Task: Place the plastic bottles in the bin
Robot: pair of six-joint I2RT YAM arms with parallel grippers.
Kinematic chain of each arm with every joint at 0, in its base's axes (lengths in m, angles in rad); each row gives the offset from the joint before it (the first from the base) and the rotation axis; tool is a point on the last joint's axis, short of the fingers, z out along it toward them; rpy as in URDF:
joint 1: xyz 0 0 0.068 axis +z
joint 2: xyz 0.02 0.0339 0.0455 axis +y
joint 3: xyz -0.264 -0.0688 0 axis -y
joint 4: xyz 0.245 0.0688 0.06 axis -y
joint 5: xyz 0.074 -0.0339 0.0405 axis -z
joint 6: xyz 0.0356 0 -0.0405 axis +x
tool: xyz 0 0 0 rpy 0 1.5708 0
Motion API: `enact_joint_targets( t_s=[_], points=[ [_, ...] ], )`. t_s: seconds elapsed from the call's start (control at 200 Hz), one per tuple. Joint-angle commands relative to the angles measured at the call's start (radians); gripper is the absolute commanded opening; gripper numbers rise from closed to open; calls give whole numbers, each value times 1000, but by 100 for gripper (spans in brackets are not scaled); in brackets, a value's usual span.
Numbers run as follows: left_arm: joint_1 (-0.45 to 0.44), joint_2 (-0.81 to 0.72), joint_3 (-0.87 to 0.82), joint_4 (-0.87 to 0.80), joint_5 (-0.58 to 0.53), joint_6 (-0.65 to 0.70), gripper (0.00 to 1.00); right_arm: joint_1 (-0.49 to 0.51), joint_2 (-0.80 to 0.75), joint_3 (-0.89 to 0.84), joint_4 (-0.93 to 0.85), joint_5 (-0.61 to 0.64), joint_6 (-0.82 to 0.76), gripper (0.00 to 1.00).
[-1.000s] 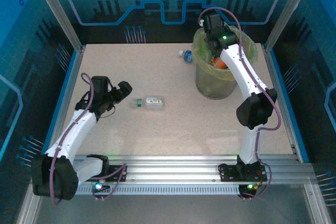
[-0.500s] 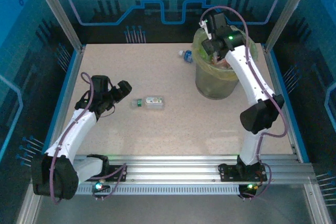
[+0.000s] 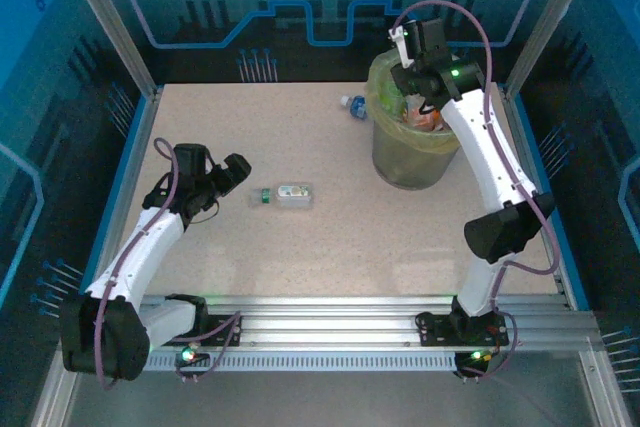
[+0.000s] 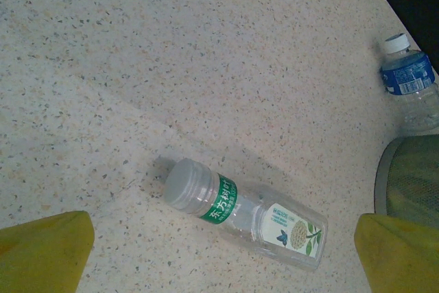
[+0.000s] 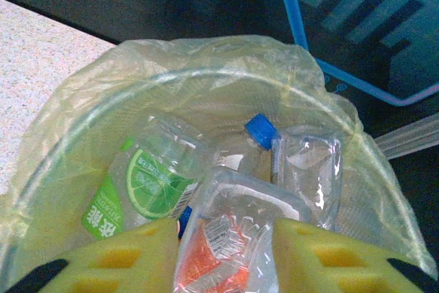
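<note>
A clear plastic bottle (image 3: pixel 285 195) with a green band lies on its side mid-table. It sits just ahead of my open left gripper (image 3: pixel 243 173), whose yellow fingers hang higher than this bottle (image 4: pixel 243 214) without touching it. A blue-labelled bottle (image 3: pixel 352 105) lies against the bin (image 3: pixel 400 162). My right gripper (image 3: pixel 412 82) hangs over the bin's mouth. In the right wrist view its fingers (image 5: pixel 144 259) stand narrowed, with an orange-labelled bottle (image 5: pixel 240 204) in the gap. Whether they press on it is unclear. Other bottles lie in the bin (image 5: pixel 206 56), including a lime-labelled one (image 5: pixel 147 183).
The blue-labelled bottle (image 4: pixel 409 80) and the bin's wall (image 4: pixel 408 176) show at the right of the left wrist view. Aluminium posts and blue panels fence the speckled table (image 3: pixel 330 247) on three sides.
My right gripper has risen and its body has shifted to the right, with the right elbow swinging rightward. The left arm and the two table bottles have not moved.
</note>
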Motion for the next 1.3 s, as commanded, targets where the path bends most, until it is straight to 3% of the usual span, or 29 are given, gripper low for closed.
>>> enact_joint_targets(
  t_s=[0.0, 0.34, 0.615, 0.83, 1.08, 1.155, 1.291],
  points=[
    [-8, -21, 21, -29, -7, 8, 99, -31, 14, -16, -26, 16, 81, 35],
    [-75, -38, 24, -78, -22, 8, 99, -67, -27, -192, 26, -113, 155, 29],
    [-152, -81, 22, -173, -86, -3, 99, -62, -18, -135, 19, -217, 158, 32],
    [-271, -115, -10, -211, -180, -175, 99, -36, -54, -66, 1, -209, 121, 58],
    [-424, -32, -59, -13, -298, -382, 99, -11, -99, -71, -33, -203, 126, 86],
    [-448, 26, -29, 7, -321, -402, 99, 3, -127, -97, -30, -194, 130, 99],
    [-470, 131, 33, -11, -359, -440, 99, 20, -197, -178, 0, -204, 145, 100]
  ],
)
